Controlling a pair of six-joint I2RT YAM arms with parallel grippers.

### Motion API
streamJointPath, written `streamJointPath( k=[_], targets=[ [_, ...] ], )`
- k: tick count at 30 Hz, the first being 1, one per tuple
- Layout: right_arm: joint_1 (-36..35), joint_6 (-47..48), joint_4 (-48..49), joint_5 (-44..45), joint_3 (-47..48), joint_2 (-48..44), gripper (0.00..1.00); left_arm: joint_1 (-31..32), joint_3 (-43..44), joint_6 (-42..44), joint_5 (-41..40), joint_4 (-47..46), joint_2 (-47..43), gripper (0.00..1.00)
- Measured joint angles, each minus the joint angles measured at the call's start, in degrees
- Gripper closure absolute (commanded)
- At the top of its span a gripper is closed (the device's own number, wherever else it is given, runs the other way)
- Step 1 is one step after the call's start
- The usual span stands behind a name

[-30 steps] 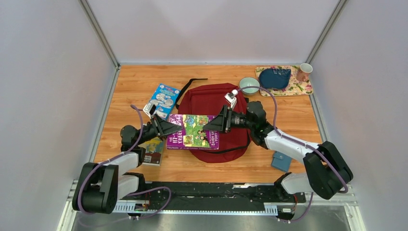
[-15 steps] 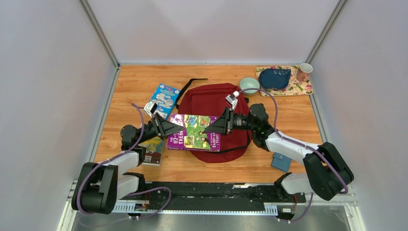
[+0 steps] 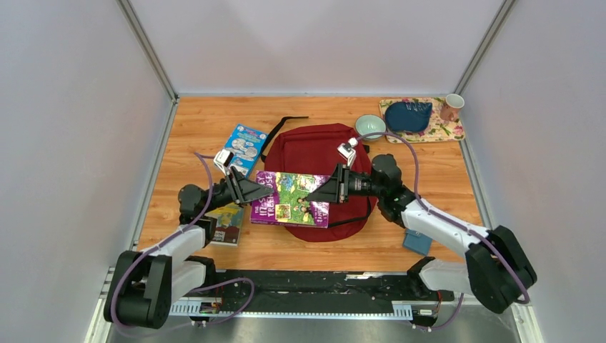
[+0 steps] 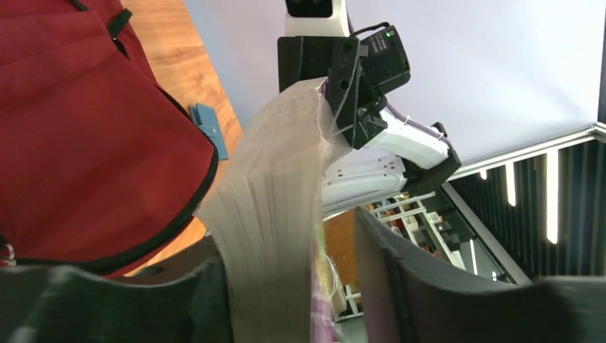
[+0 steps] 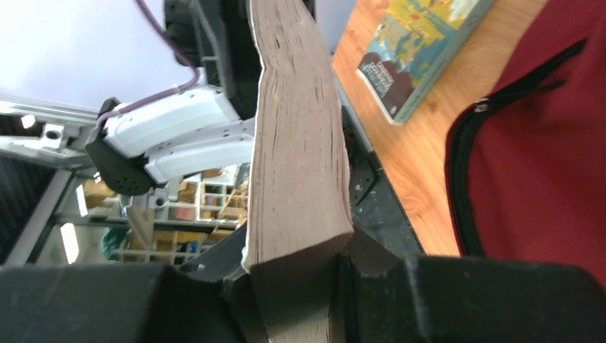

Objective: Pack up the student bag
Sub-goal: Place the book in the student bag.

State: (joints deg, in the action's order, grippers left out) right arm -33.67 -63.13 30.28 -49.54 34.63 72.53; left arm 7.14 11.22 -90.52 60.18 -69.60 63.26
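The student bag [image 3: 314, 146] lies flat mid-table, dark red with black zips; it also shows in the left wrist view [image 4: 86, 128] and the right wrist view [image 5: 543, 157]. A thick purple-covered book [image 3: 289, 199] hangs just above its near half. My right gripper [image 3: 323, 191] [image 5: 293, 268] is shut on the book's right end, pinching the pages [image 5: 296, 143]. My left gripper [image 3: 256, 190] [image 4: 293, 246] straddles the left end, open: the pages [image 4: 275, 214] lean on one finger and a gap shows at the other.
A blue book [image 3: 243, 148] lies left of the bag, and another book [image 3: 227, 223] lies under my left forearm. A small blue wallet [image 3: 417, 240] sits near my right arm. A bowl [image 3: 370, 126], floral mat [image 3: 446, 130] and mug [image 3: 451, 107] stand at the back right.
My right gripper has closed onto the book's right end. My left jaws have widened off the book. The book has shifted slightly to the right.
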Motion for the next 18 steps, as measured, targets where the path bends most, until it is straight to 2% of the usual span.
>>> streamJointPath(
  k=[3, 6, 10, 13, 16, 18],
  targets=[
    [-0.3, 6.2, -12.8, 5.2, 1.5, -5.6, 1.00, 0.3, 1.8, 8.0, -1.0, 10.0, -5.0, 0.23],
    [-0.2, 12.6, -26.6, 13.5, 4.1, -12.9, 1.00, 0.8, 6.8, 21.6, -5.7, 29.7, -11.1, 0.22],
    [1.2, 17.8, -42.1, 29.4, 6.3, -23.7, 1.00, 1.4, 14.6, 37.5, -13.6, 50.7, -15.2, 0.22],
    [2.0, 18.6, -51.4, 42.8, 6.1, -32.0, 1.00, 2.8, 16.2, 43.8, -17.6, 58.0, -15.7, 0.21],
    [2.1, 18.5, -59.2, 54.8, 5.7, -42.1, 1.00, 8.5, 18.4, 49.8, -22.9, 65.4, -13.3, 0.21],
    [2.1, 18.3, -63.0, 61.3, 5.8, -47.6, 1.00, 15.8, 22.4, 54.4, -27.6, 70.7, -9.5, 0.21]
  ],
)
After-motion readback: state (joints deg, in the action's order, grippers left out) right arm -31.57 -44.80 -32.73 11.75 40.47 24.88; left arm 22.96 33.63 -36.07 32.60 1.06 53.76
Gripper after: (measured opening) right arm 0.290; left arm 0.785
